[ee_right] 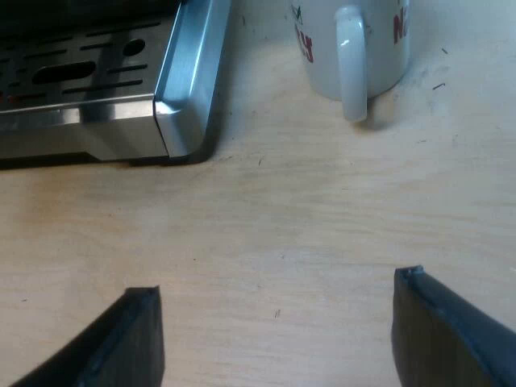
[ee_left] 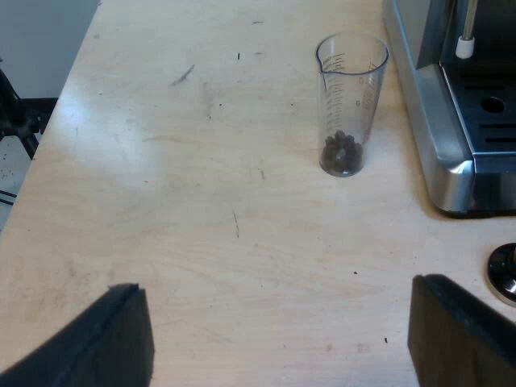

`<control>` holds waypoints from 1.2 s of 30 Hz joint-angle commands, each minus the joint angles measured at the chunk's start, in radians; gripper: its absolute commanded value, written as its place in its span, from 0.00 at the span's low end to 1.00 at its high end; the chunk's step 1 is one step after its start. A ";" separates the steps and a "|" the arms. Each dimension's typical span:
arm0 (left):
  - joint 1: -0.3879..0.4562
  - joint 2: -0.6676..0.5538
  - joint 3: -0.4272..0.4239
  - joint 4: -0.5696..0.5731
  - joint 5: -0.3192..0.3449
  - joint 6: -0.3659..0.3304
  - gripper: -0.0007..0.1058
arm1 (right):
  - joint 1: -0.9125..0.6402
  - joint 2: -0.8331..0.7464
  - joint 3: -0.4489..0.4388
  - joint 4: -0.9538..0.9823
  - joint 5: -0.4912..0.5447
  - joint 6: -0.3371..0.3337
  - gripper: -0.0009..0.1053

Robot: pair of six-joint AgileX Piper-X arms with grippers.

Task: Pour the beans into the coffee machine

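Note:
A clear measuring glass point(ee_left: 348, 101) stands upright on the wooden table, with dark coffee beans point(ee_left: 341, 151) in its bottom. It stands close to the espresso machine point(ee_left: 451, 121), by the steel drip tray corner. My left gripper point(ee_left: 278, 339) is open, well short of the glass, with bare table between its fingers. My right gripper point(ee_right: 278, 339) is open too, over bare table near the machine's drip tray point(ee_right: 105, 89) and a white mug point(ee_right: 355, 44). Neither holds anything.
A round metal object point(ee_left: 505, 272) lies on the table near the machine's base. The table edge point(ee_left: 44, 137) runs beyond the left gripper, with a dark stand past it. The mug's handle point(ee_right: 352, 68) points toward my right gripper.

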 commanded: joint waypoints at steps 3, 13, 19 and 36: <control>-0.005 -0.043 0.000 -0.017 0.006 -0.008 0.65 | -0.003 -0.046 -0.003 -0.001 0.000 -0.004 0.59; -0.005 -0.043 0.000 -0.017 0.060 -0.008 0.65 | -0.003 -0.046 -0.003 -0.001 0.000 -0.004 0.59; -0.005 -0.040 -0.004 -0.017 0.074 -0.012 0.65 | -0.003 -0.042 -0.031 0.009 0.000 -0.004 0.59; -0.005 0.086 -0.111 0.040 0.085 -0.012 0.65 | -0.003 0.018 -0.211 0.122 -0.064 -0.027 0.59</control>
